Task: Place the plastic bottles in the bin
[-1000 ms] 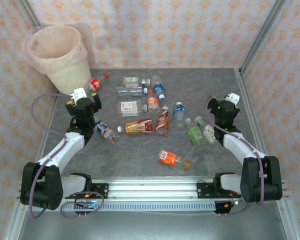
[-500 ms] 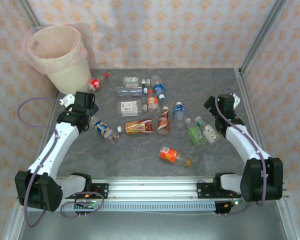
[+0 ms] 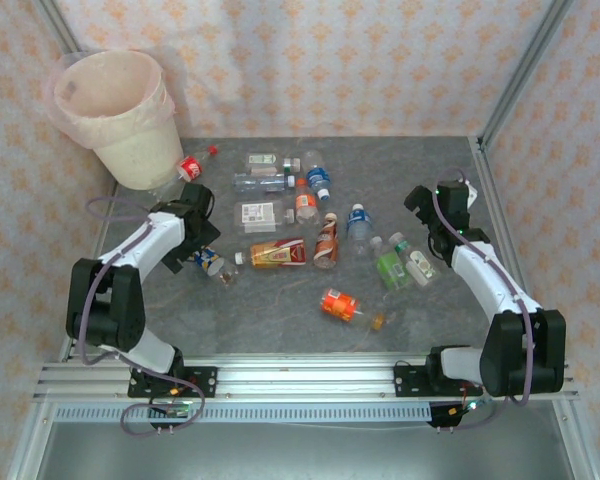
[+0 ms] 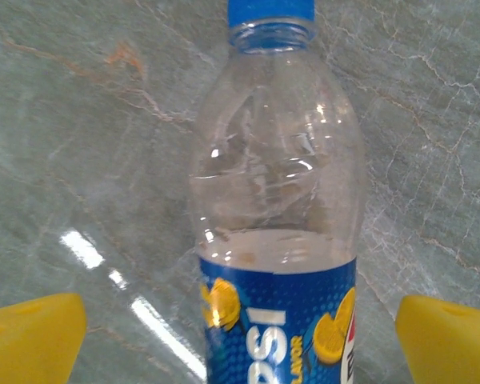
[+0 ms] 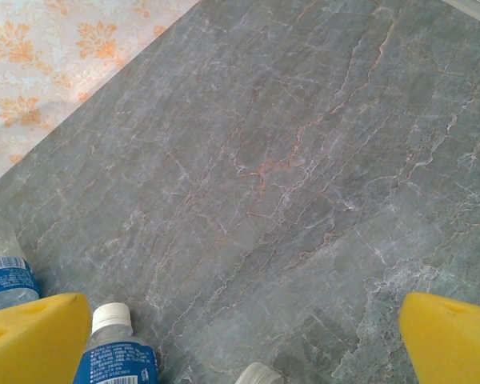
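Change: the left arm has folded in and come down over the blue-label bottle [image 3: 207, 260]; a second ago it stood higher and nearer the bin [image 3: 130, 150]. The right arm has stayed over the right side of the bench [image 3: 280, 330]
Meaning for task: judged as approach done on the left, grasp not yet made; every bottle in view lies on the bench
Left fingers [image 4: 32, 336]: released, spread wide, one on each side of the bottle, neither touching it
Bottle position: flat on the bench, centred between the left fingers, with a gap to each
Bottle long axis: straight ahead of the fingers, crosswise to their closing line
Bottle heading: blue cap [image 4: 270, 10] beyond the fingertips, label end nearest the wrist; seen from above, the cap points away from the bin
Right fingers [image 5: 448, 336]: released, grasping nothing, over bare bench
Beside right fingers: white-capped bottle [image 5: 116, 352] just beside the left-hand finger of that view, cap pointing ahead
Next move (judgement): close across the body, lift, carry to the bin
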Available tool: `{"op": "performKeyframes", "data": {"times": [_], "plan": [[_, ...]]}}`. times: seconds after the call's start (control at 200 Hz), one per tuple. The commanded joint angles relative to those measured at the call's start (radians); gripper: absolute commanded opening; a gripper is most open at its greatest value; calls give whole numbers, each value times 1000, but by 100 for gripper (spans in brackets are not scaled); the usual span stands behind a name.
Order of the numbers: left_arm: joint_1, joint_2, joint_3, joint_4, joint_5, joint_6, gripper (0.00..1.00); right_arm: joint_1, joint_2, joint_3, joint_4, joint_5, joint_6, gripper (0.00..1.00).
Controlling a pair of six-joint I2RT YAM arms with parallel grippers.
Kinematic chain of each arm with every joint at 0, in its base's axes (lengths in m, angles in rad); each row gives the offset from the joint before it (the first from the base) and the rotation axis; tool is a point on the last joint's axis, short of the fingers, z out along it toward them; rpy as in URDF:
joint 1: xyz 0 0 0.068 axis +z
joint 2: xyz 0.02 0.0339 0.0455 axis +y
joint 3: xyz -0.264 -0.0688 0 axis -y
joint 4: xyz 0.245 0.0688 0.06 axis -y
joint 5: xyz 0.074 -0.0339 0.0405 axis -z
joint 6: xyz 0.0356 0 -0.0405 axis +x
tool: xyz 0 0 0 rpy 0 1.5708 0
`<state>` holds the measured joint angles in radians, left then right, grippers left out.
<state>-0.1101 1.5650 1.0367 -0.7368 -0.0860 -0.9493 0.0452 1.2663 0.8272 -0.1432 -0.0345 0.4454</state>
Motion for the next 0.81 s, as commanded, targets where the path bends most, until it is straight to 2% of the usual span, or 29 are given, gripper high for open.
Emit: {"op": "performKeyframes", "data": {"times": [0.0, 0.145, 0.33, 0.395, 0.525, 0.641, 0.801], "plan": [[-5, 52, -18, 80, 20, -25, 96, 4, 4, 18, -20, -2, -1, 99], [-3, 123, -21, 127, 29, -22, 87, 6, 2, 24, -29, 4, -9, 99], [-5, 117, -42, 174, -9, 32, 69, 8, -2, 27, -36, 10, -14, 99], [-4, 102, -40, 172, -27, 62, 66, 10, -3, 32, -36, 11, -11, 99], [-6, 18, -26, 141, -89, 117, 57, 12, -4, 40, -37, 13, -12, 99], [-20, -92, 30, 96, -155, 180, 54, 13, -9, 50, -36, 23, -11, 99], [-95, -236, 214, 143, -306, 382, 53, 16, -17, 58, -14, 35, -7, 99]]}}
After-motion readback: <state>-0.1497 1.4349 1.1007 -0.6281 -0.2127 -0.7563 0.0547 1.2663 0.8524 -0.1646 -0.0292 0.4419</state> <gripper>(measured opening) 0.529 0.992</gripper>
